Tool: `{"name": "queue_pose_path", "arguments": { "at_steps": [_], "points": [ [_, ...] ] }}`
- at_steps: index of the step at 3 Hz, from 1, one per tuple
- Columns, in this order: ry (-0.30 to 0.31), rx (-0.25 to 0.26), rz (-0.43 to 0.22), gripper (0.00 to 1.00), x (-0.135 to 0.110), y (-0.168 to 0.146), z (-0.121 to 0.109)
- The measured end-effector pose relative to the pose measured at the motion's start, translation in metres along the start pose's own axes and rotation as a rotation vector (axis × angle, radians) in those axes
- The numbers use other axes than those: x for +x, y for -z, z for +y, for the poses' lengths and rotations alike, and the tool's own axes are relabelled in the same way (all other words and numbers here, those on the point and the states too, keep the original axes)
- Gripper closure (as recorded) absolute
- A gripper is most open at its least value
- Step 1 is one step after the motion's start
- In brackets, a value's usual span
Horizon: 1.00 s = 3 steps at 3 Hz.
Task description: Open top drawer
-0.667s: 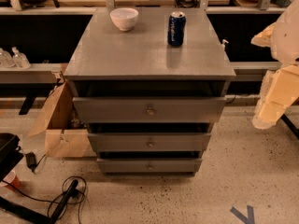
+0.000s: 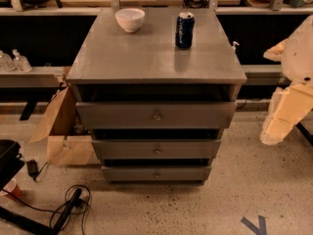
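A grey wooden cabinet stands in the middle of the camera view with three drawer fronts. The top drawer is the widest and tallest front, with a small round brass knob at its centre. A dark gap shows between it and the tabletop. Two narrower drawer fronts sit below it. My gripper is the cream and white part at the right edge. It hangs to the right of the cabinet at about the top drawer's height, well apart from the knob, and holds nothing that I can see.
A white bowl and a blue can stand on the cabinet top. An open cardboard box leans at the cabinet's left. Black cables and a red cup lie on the speckled floor at left. Shelving runs behind.
My arm at the right edge has sunk slightly. The cabinet, its drawers, the bowl and the can have not moved.
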<state>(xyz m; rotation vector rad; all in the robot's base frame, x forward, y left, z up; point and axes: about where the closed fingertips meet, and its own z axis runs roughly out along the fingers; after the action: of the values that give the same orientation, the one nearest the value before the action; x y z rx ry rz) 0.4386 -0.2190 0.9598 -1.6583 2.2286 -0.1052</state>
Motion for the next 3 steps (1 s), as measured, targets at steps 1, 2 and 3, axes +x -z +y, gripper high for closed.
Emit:
{"name": "queue_pose_path", "arguments": {
  "at_steps": [1, 2, 3],
  "points": [
    [0.008, 0.002, 0.019, 0.0, 0.011, -0.049, 0.007],
    [0.096, 0.0, 0.052, 0.0, 0.019, -0.134, 0.011],
    [0.181, -0.008, 0.09, 0.0, 0.02, -0.185, 0.005]
  ]
}}
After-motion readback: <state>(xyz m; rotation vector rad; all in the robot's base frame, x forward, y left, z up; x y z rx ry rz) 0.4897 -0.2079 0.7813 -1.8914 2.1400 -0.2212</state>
